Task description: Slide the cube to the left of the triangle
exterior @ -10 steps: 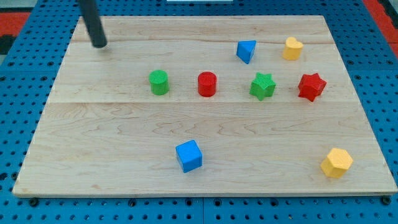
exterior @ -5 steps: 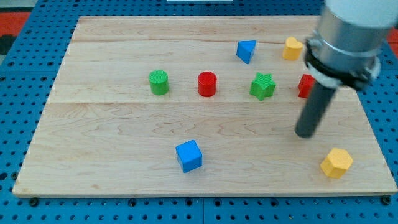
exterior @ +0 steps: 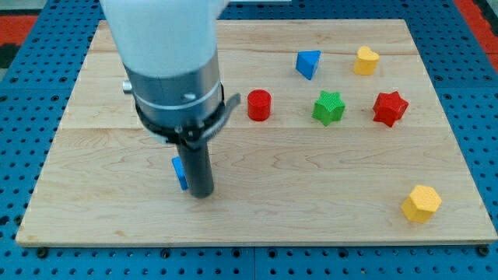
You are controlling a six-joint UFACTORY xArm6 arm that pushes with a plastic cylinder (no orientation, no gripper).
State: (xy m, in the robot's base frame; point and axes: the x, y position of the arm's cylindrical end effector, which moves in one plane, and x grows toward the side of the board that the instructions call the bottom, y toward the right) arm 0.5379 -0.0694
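Observation:
The blue cube (exterior: 179, 172) lies at the lower left of the wooden board (exterior: 327, 179), mostly hidden behind my rod. My tip (exterior: 202, 194) rests on the board just to the right of the cube and appears to touch it. The blue triangle (exterior: 308, 63) sits at the upper middle right, far up and to the right of the cube.
A red cylinder (exterior: 259, 105), a green star (exterior: 328, 107) and a red star (exterior: 390, 108) stand in a row across the middle. A yellow block (exterior: 366, 60) is at the top right, another yellow block (exterior: 421, 204) at the bottom right. The arm's body hides the green cylinder.
My rod swept from the right side to the lower left. The blue cube has moved left and a little up from where it lay. The arm now covers the green cylinder.

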